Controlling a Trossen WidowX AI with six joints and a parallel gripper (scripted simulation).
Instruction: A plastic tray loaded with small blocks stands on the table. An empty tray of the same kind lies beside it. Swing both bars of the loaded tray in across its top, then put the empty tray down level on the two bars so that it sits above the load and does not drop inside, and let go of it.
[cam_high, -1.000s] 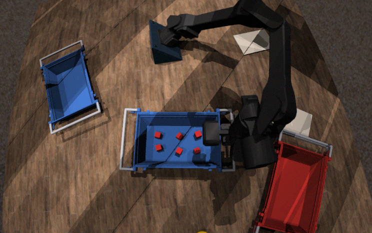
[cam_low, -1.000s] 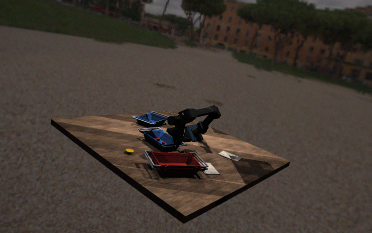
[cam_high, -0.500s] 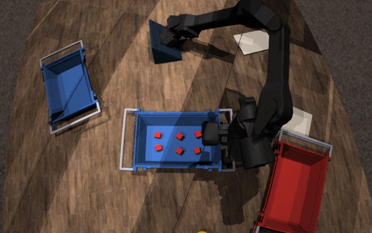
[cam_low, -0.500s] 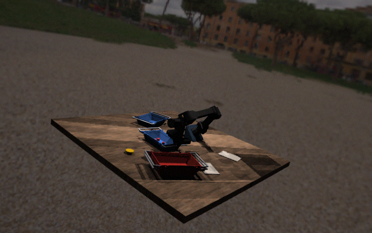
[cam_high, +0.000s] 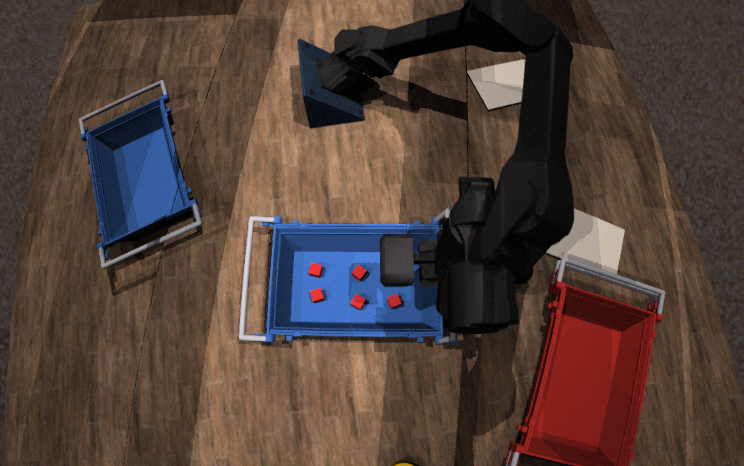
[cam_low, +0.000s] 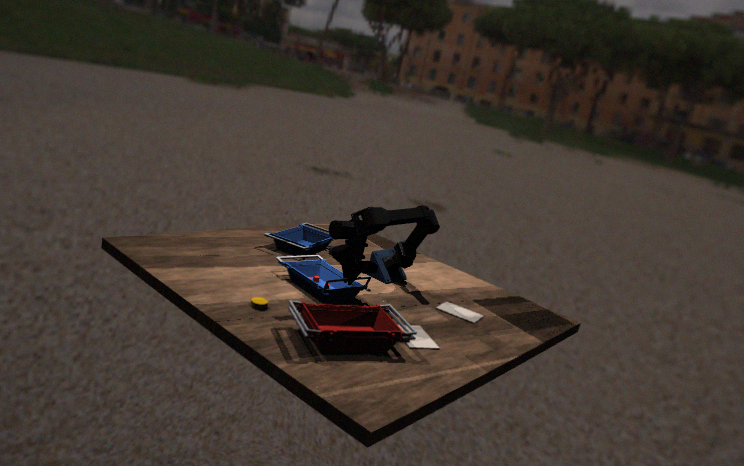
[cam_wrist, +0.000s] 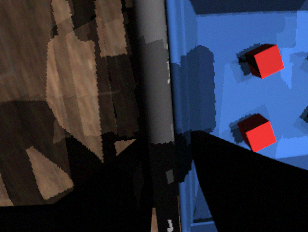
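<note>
Blocks in tray (cam_high: 354, 333) (cam_low: 312, 288) (cam_wrist: 200, 30) btwn 2 others.

Outdoor, park-like square: brown gravelly ground (cam_low: 137, 192), dark-green leafy trees (cam_low: 554, 32), orange many-windowed building (cam_low: 494, 60).
</note>
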